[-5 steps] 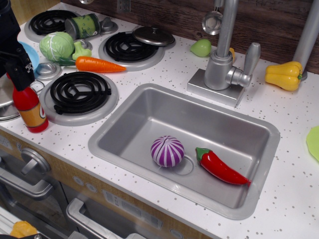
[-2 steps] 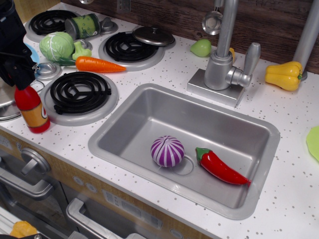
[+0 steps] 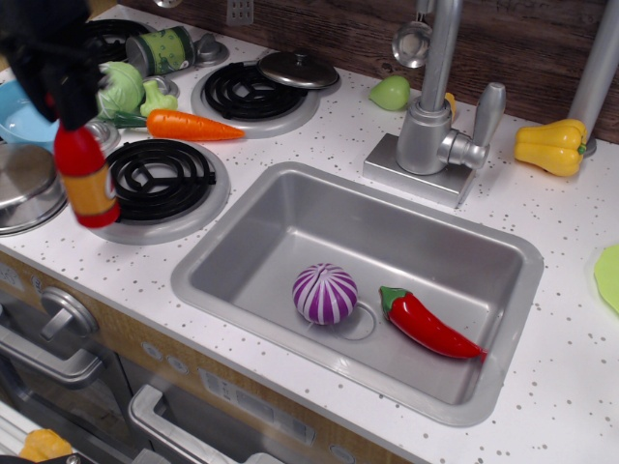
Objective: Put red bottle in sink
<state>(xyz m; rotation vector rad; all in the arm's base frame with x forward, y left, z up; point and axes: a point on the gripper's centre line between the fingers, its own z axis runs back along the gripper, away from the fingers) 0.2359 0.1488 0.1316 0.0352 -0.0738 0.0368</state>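
Note:
The red bottle (image 3: 86,182) with its orange-yellow label hangs upright from my black gripper (image 3: 70,106), which is shut on its cap and neck. It is lifted above the counter at the front left burner's left edge. The steel sink (image 3: 259,206) lies to the right, in the middle of the view. It holds a purple onion (image 3: 325,293) near the drain and a red chili pepper (image 3: 428,324).
Black burners (image 3: 157,179) cover the left counter, with a carrot (image 3: 191,126), cabbage (image 3: 120,87), can (image 3: 161,51) and pot lid (image 3: 296,69). A steel pot (image 3: 27,186) sits at the far left. The faucet (image 3: 437,101) stands behind the sink, a yellow pepper (image 3: 551,146) to its right.
My gripper has lifted the red bottle off the counter and moved it up and to the right, toward the front burner.

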